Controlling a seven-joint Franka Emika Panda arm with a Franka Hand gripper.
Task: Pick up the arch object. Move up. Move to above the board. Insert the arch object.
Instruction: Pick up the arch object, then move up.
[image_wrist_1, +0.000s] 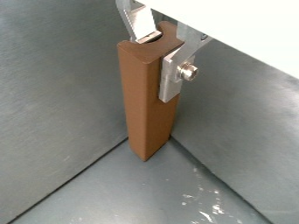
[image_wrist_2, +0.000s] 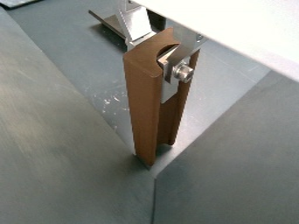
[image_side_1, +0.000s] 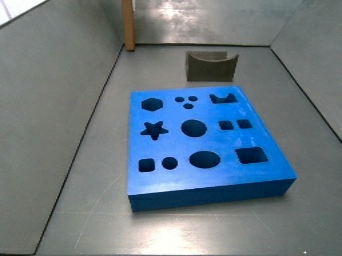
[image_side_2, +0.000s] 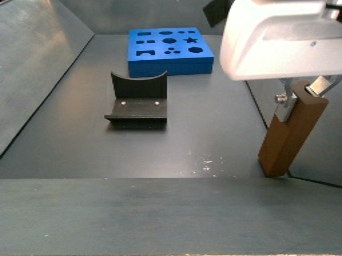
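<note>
1. I see the board (image_side_2: 170, 50) far from my gripper (image_side_2: 306, 92), across the tabletop (image_side_2: 201, 140).
2. The gripper is clenched on the upright wooden bar (image_side_2: 289, 135), in a corner.
3. The arch object (image_side_1: 211, 67) stands well apart from the gripper.
4. No readable writing.

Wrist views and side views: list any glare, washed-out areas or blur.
Both wrist views: white panel overexposed; glints on floor. Side view: housing above the pincer blown out and soft, beside the wooden bar. Other side view: blue board evenly lit, back wall glossy.
</note>
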